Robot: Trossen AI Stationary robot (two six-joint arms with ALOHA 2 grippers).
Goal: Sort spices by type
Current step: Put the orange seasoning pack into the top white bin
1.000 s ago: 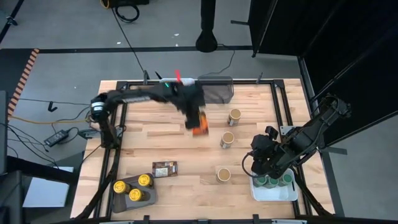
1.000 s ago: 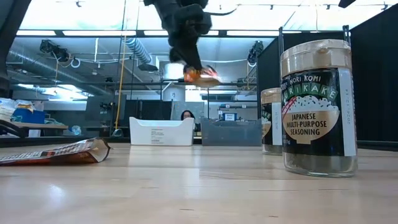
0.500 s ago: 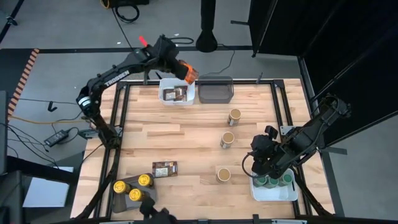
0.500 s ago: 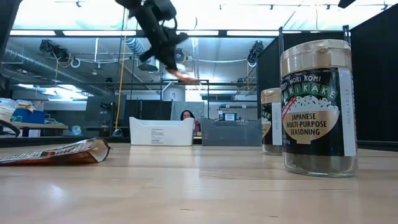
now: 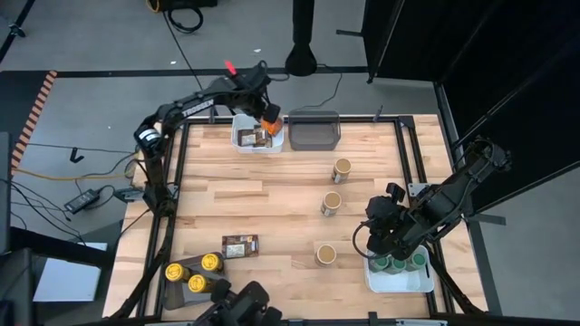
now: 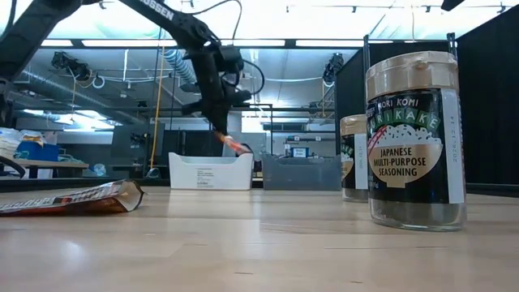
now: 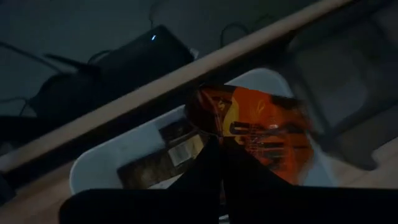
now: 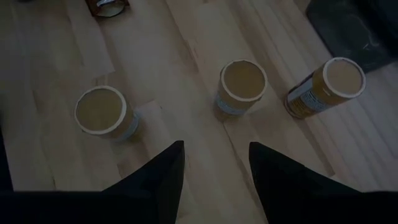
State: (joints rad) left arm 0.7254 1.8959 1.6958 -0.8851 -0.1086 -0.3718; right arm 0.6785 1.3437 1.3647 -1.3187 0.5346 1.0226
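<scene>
At the lower left of the high view, three round jars with yellow lids (image 5: 193, 272) stand together on a grey tray (image 5: 175, 292), and just to their right a flat brown packet with a pale label (image 5: 240, 245) lies on the wooden table (image 5: 272, 208). Toward the upper left centre, the left gripper (image 5: 266, 112) hangs over the white rectangular tray (image 5: 257, 142) at the table's far edge, its jaws closed on a flat orange packet (image 5: 271, 125); the left wrist view shows that packet (image 7: 258, 127) pinched at its near edge between the two dark fingers (image 7: 208, 168), fanning out beyond the tips above the tray, in which brown packets (image 7: 168, 152) already lie. Just right of it sits a dark grey tray (image 5: 314, 129). Right of centre, three jars with tan lids (image 5: 332, 204) stand apart in a loose diagonal. At the lower right, the right gripper (image 5: 385, 237) hovers near a white tray (image 5: 399, 276) holding green-lidded jars (image 5: 397, 263), its jaws about half open and empty.
</scene>
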